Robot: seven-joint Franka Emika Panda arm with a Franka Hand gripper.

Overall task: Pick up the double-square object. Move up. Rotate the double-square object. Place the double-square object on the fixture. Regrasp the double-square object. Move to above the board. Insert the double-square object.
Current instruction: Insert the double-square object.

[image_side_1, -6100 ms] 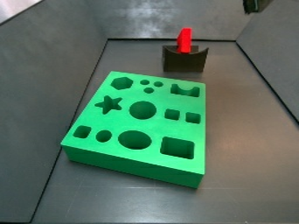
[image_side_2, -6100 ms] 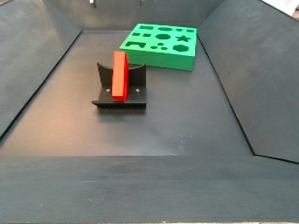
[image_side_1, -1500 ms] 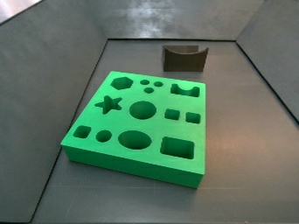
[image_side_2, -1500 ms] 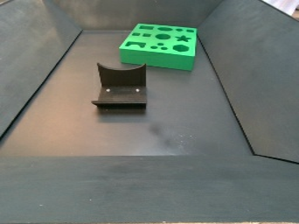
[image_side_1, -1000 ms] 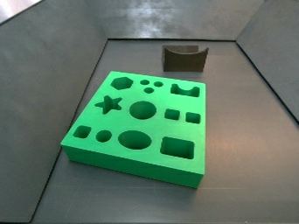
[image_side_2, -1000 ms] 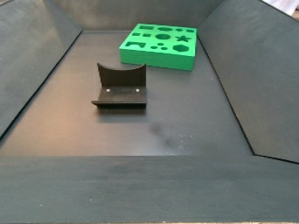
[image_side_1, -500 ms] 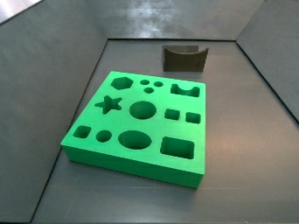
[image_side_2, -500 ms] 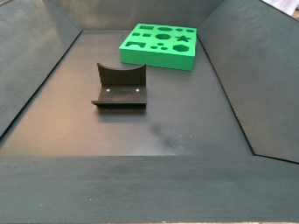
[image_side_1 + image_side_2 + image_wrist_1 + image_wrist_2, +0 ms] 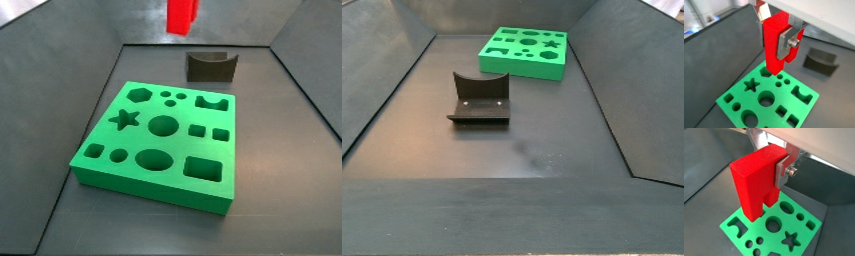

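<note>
Bright red, plain and unpatterned: the double-square object, clamped in the gripper high over the board; also red at 12 o'clock in a side view; silver finger plates with a shiny screw head, no pads visible. Bright green board, holes reading darker green: star, circles, squares, hexagon; same green in both wrist views. Near-black fixture, matte, at 1 o'clock beyond the board. Dull grey floor with a faint paler smudge.
</note>
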